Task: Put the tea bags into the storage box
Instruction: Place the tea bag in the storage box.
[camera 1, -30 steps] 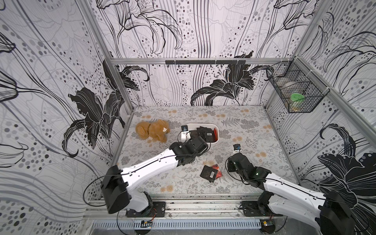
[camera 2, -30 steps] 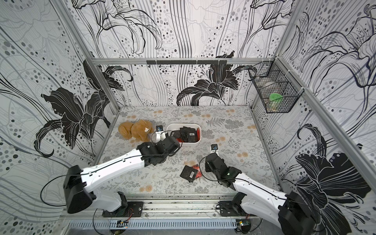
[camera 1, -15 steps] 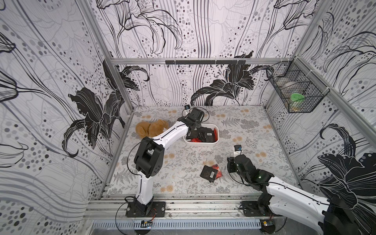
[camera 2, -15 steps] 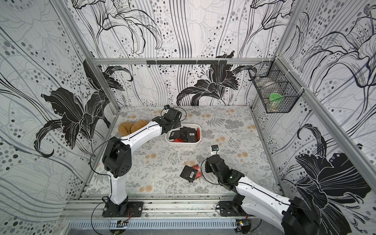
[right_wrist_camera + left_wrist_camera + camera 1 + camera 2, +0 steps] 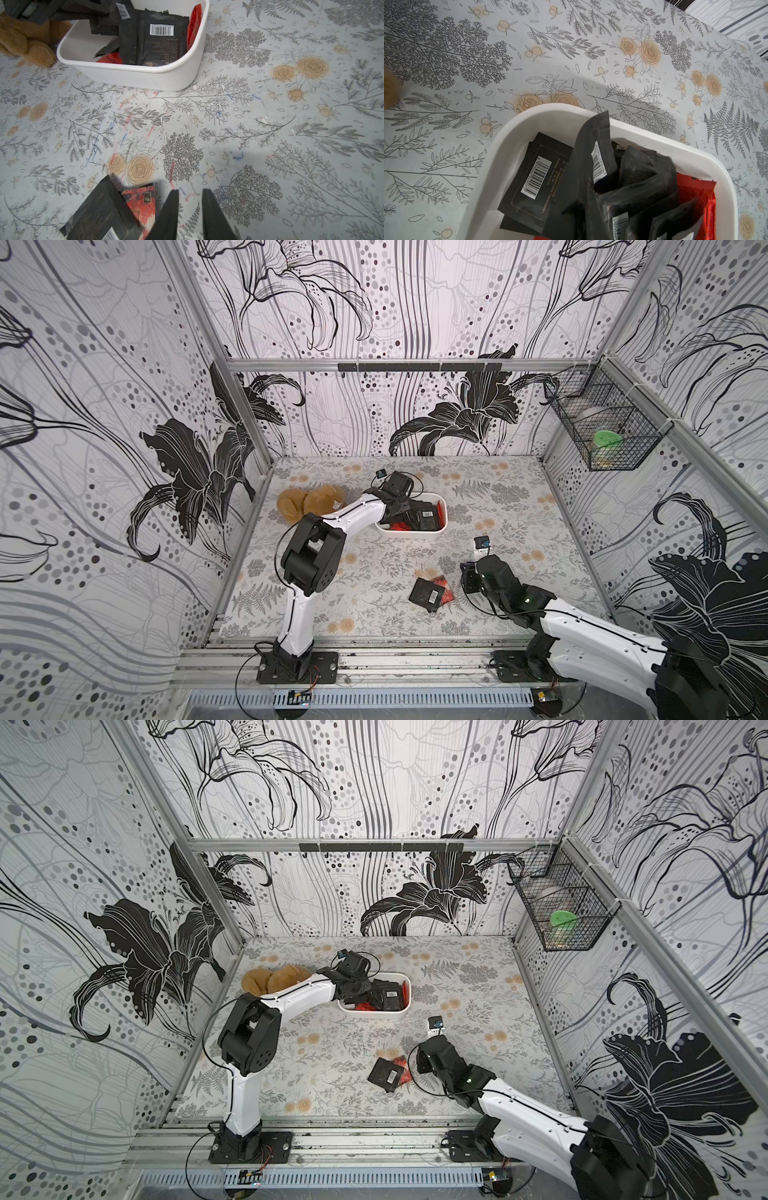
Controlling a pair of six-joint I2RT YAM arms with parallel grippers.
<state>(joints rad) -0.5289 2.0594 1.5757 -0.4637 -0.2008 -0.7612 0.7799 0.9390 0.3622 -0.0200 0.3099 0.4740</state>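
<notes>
Your left gripper (image 5: 405, 509) reaches into the white storage box (image 5: 415, 536), jaws closed among the black and red tea bags (image 5: 424, 516); whether it pinches one is hidden. Your right gripper (image 5: 190, 190), jaws slightly parted and empty, is just beside a black sachet (image 5: 428, 594) overlapping a red sachet (image 5: 441, 585) on the floral table (image 5: 374, 564).

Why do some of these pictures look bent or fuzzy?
Both top views: wide lens splays the walls outward. Left wrist view: nearest tea bags blur; a shadow arcs beyond the storage box. Right wrist view: the right hand is dark, soft-edged.
</notes>
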